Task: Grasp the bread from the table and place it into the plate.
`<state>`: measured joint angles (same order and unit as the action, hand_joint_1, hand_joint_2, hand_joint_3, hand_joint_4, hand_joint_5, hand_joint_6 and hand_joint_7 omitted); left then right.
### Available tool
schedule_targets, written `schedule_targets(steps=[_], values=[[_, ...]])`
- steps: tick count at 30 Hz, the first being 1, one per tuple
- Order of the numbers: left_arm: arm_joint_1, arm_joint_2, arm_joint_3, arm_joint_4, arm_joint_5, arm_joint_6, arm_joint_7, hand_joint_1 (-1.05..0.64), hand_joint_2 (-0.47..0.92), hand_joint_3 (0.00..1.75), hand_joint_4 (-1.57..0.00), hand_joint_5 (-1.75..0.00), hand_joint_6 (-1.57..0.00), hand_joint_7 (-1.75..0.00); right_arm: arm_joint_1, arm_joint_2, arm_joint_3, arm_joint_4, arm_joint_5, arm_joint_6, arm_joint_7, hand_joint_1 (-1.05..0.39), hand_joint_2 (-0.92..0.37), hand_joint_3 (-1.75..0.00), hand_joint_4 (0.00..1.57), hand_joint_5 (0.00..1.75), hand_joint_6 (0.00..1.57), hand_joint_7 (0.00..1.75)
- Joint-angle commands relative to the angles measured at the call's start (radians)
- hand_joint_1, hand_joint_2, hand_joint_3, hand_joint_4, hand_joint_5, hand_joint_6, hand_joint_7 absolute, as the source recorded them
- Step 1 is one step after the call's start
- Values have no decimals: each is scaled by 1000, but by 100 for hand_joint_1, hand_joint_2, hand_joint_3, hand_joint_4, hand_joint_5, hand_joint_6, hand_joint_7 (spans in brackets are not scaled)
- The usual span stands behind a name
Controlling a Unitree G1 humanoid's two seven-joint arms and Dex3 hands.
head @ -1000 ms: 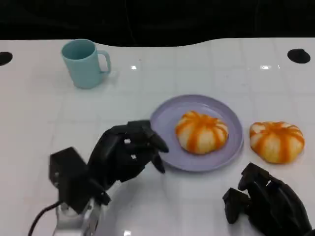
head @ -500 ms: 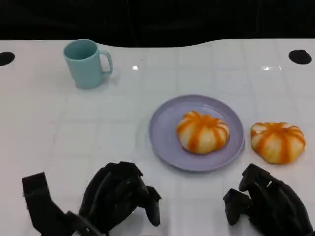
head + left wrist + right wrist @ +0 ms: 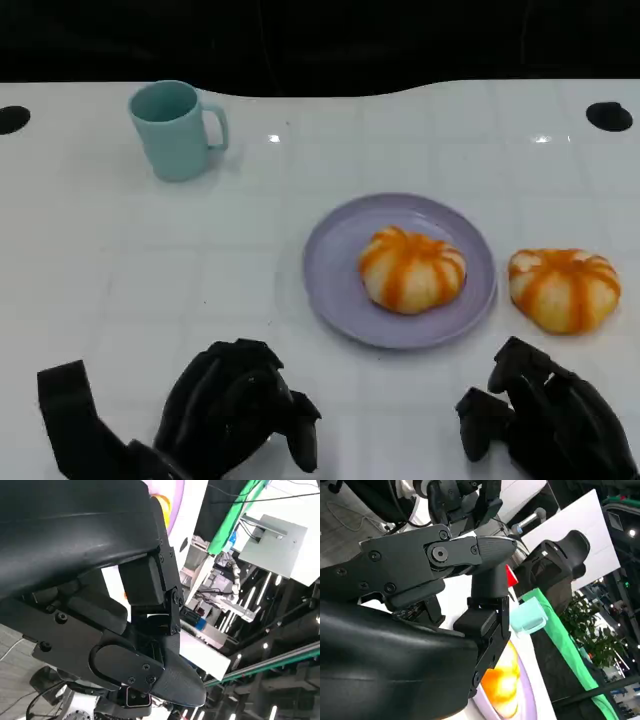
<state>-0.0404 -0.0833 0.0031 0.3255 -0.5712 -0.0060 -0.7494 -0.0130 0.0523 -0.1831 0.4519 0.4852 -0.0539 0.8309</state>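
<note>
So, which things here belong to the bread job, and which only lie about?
Belong to the job:
- bread on the table
- bread on the plate
- purple plate
- left hand, right hand, both holding nothing

Just lying about:
- teal mug

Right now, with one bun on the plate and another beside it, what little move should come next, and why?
Probably the right hand should reach forward toward the bread on the table. That bun lies just right of the purple plate, straight ahead of this hand, which holds nothing. The other bun already sits on the plate.
</note>
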Motion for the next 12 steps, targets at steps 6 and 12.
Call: schedule_targets(steps=[6, 12], values=[[-25, 1, 30, 43, 21, -27, -41, -105, 81, 0, -157, -82, -157, -48, -20, -15, -6, 39, 3, -33, 15, -55, -92, -23, 76, 169, 65, 146], [-35, -2, 47, 61, 10, -4, -60, -105, 79, 0, -157, -78, -157, -41, -22, -17, -8, 40, 8, -19, 11, -55, -92, -22, 77, 168, 67, 143]])
